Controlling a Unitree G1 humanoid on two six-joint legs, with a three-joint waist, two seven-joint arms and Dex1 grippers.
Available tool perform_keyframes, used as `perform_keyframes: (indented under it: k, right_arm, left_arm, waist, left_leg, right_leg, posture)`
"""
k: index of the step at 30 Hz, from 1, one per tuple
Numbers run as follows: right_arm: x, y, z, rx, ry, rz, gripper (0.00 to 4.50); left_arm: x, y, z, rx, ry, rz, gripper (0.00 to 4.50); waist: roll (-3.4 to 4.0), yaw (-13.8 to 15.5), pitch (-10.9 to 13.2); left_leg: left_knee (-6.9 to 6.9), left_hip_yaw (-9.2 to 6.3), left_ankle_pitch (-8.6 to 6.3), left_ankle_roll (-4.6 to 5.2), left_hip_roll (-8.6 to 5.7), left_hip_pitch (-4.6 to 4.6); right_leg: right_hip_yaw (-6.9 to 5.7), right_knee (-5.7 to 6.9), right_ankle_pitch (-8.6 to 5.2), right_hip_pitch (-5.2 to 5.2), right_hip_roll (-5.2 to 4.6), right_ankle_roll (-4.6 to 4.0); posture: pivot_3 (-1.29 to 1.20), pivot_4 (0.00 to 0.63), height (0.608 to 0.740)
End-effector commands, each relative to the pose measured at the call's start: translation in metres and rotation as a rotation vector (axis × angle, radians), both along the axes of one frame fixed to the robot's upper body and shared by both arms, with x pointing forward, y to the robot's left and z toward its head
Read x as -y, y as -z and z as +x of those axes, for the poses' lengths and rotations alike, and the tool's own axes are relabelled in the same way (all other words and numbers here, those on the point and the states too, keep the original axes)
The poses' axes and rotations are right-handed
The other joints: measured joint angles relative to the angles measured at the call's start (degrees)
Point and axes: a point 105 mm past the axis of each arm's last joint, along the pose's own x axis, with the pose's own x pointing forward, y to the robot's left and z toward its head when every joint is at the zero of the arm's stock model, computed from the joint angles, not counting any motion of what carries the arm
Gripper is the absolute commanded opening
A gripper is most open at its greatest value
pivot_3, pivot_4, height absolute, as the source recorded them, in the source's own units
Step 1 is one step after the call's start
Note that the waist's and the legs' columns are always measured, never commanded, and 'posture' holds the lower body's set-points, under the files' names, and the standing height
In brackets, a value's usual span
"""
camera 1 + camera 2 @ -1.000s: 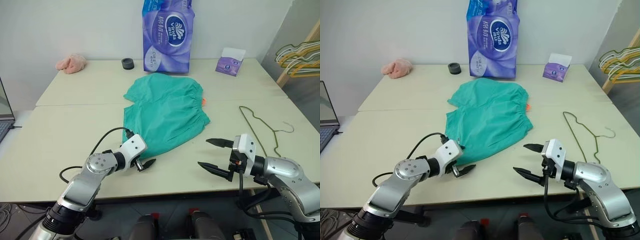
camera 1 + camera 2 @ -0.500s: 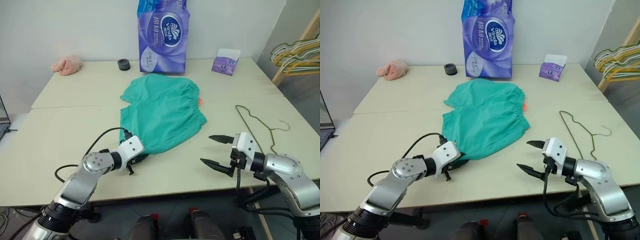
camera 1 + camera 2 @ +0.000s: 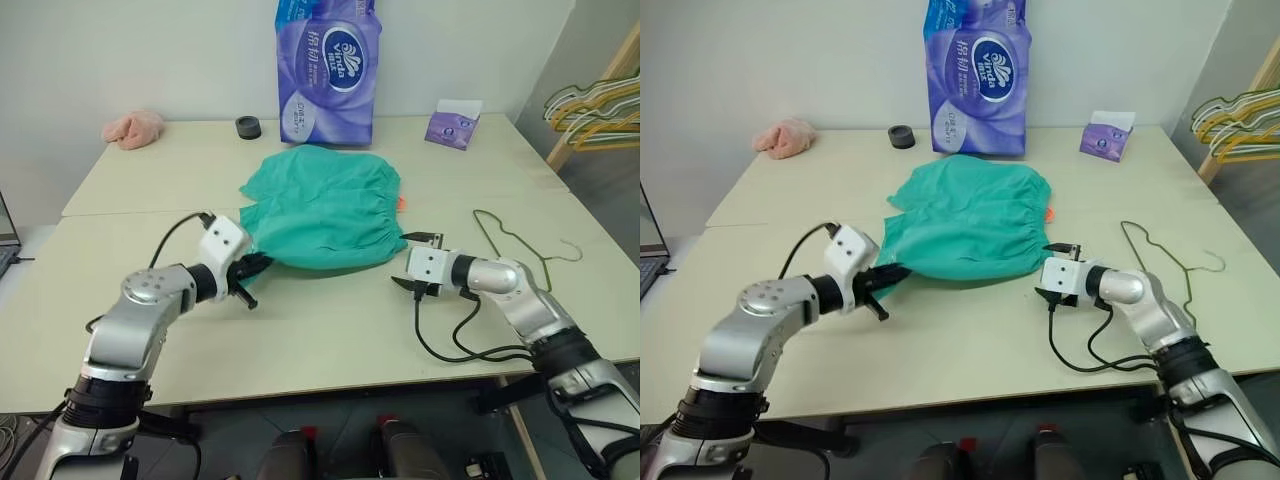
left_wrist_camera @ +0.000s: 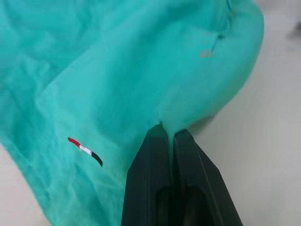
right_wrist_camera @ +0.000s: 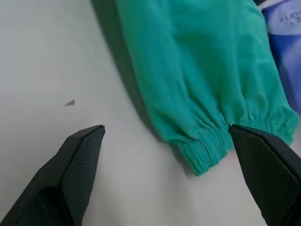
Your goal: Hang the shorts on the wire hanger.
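1. Table (image 3: 330, 340): we log a pale double top carrying all items below.

2. Shorts (image 3: 325, 210): teal-green, spread at the table's centre, gathered waistband toward 3 o'clock, small orange tag (image 3: 405, 203) at the 3 o'clock edge. The hem at 8 o'clock is lifted and bunched.

3. Tissue pack (image 3: 328, 70): purple, standing upright at 12 o'clock from the shorts, against the wall.

4. Left gripper (image 3: 250, 272): at 8 o'clock from the shorts. We see its two black fingers (image 4: 160, 179) pressed together, pinching a fold of the shorts' edge.

5. Right gripper (image 3: 412, 262): at 4 o'clock from the shorts, just beside the waistband corner. We see its fingers (image 5: 70, 174) spread wide, holding nothing; the elastic corner lies between them without touching either.

6. Wire hanger (image 3: 515, 248): thin olive-green, flat on the table at 3 o'clock, well apart from the shorts, hook toward 3 o'clock.

7. Tissue box (image 3: 452, 126): small, purple, at 1 o'clock.

8. Pink cloth (image 3: 133, 128): at 10 o'clock.
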Motion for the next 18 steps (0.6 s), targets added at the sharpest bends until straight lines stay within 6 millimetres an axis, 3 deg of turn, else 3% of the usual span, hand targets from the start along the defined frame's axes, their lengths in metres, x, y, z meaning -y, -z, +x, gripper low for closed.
perform_keyframes:
  k: [1,4,7,14,18]
  right_arm:
    - [-0.01,-0.011,0.019,0.104,-0.004,-0.017,4.5]
    - [-0.021,-0.015,0.033,0.133,0.026,0.02,4.5]
    - [-0.028,-0.015,0.041,0.137,0.049,0.045,3.92]
    - [-0.027,-0.029,0.043,0.187,0.037,0.087,1.44]
    - [-0.029,-0.043,0.032,0.236,-0.072,0.065,0.08]
  left_arm:
    - [0.003,-0.031,-0.001,0.071,0.015,-0.063,0.06]
    - [0.004,-0.038,-0.004,0.076,0.028,-0.081,0.06]
    - [0.002,-0.037,-0.006,0.075,0.024,-0.075,0.0]
    - [-0.013,-0.02,-0.011,0.04,-0.005,-0.012,0.0]
    - [-0.014,-0.003,-0.019,-0.022,0.025,0.036,0.0]
  waist:
    - [-0.01,-0.31,0.0]
    - [-0.02,-0.55,-0.01]
    - [-0.02,-0.58,-0.01]
    - [-0.02,-0.54,-0.01]
    - [-0.01,-0.56,-0.01]
  left_leg:
    - [0.0,0.0,0.04,-0.08,0.0,0.0]
    - [-0.01,-0.07,0.19,-0.34,0.0,0.0]
    - [-0.02,-0.1,0.22,-0.38,0.01,0.01]
    - [-0.03,-0.09,0.24,-0.44,-0.02,0.0]
    - [-0.03,-0.06,0.19,-0.35,-0.03,0.0]
  right_leg:
    - [0.03,0.0,0.01,0.0,-0.02,0.0]
    - [0.1,0.02,0.02,0.0,-0.02,0.0]
    - [0.11,0.09,0.02,-0.01,-0.02,-0.01]
    - [0.18,0.14,0.03,-0.05,-0.02,-0.02]
    - [0.23,0.3,0.02,-0.14,-0.02,-0.02]
  posture:
    - [-0.07,0.097,0.74]
    - [-0.06,0.093,0.74]
    - [-0.05,0.089,0.74]
    - [-0.05,0.086,0.74]
    - [-0.07,0.09,0.74]
